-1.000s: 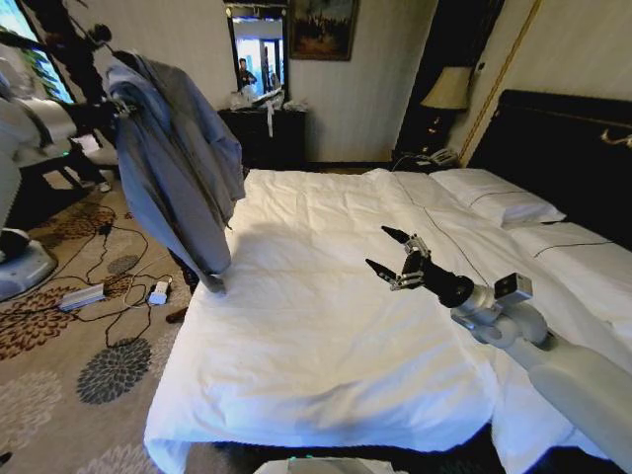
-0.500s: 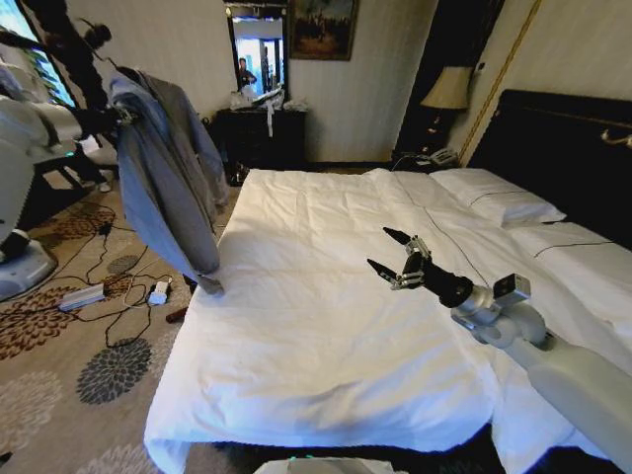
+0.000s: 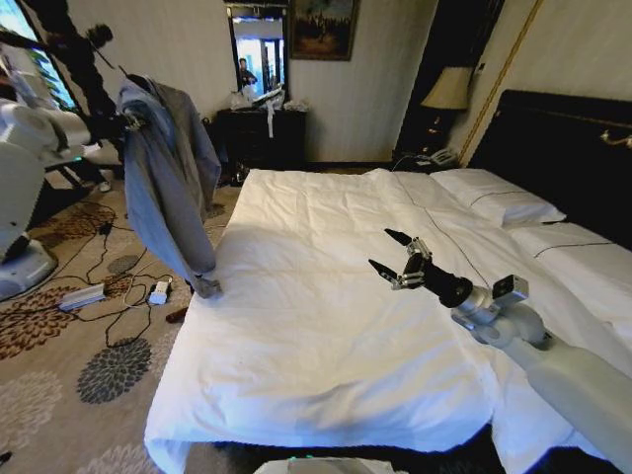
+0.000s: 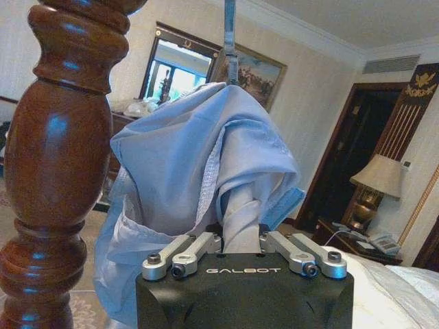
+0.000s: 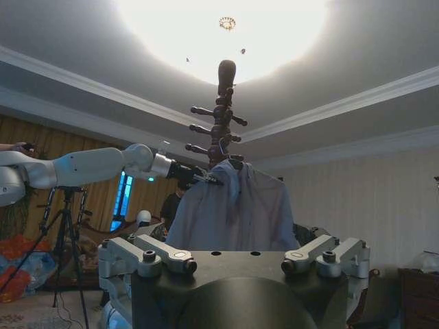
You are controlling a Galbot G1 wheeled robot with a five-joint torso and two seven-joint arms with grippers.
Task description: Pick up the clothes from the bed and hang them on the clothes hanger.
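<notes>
The clothes (image 3: 166, 183), a grey-blue shirt, hang full length beside the bed's (image 3: 316, 326) left edge, off the sheets. My left gripper (image 3: 126, 120) is shut on the cloth near the collar, right against the dark wooden clothes hanger (image 3: 77, 54). In the left wrist view the fingers pinch a fold of the clothes (image 4: 199, 164) next to the clothes hanger's turned pole (image 4: 62, 164). From the right wrist view the clothes (image 5: 233, 212) drape below the clothes hanger's branch arms (image 5: 221, 116); whether a branch carries them I cannot tell. My right gripper (image 3: 393, 259) hovers open over the middle of the bed.
Cables and a power strip (image 3: 81, 296) lie on the patterned carpet left of the bed. A dark dresser with mirror (image 3: 259, 128) stands at the far wall. Pillows (image 3: 499, 202) and the black headboard (image 3: 563, 148) are on the right.
The shirt has swung left, away from the bed edge, and now hangs narrower and closer to the stand. The right arm has barely moved.
</notes>
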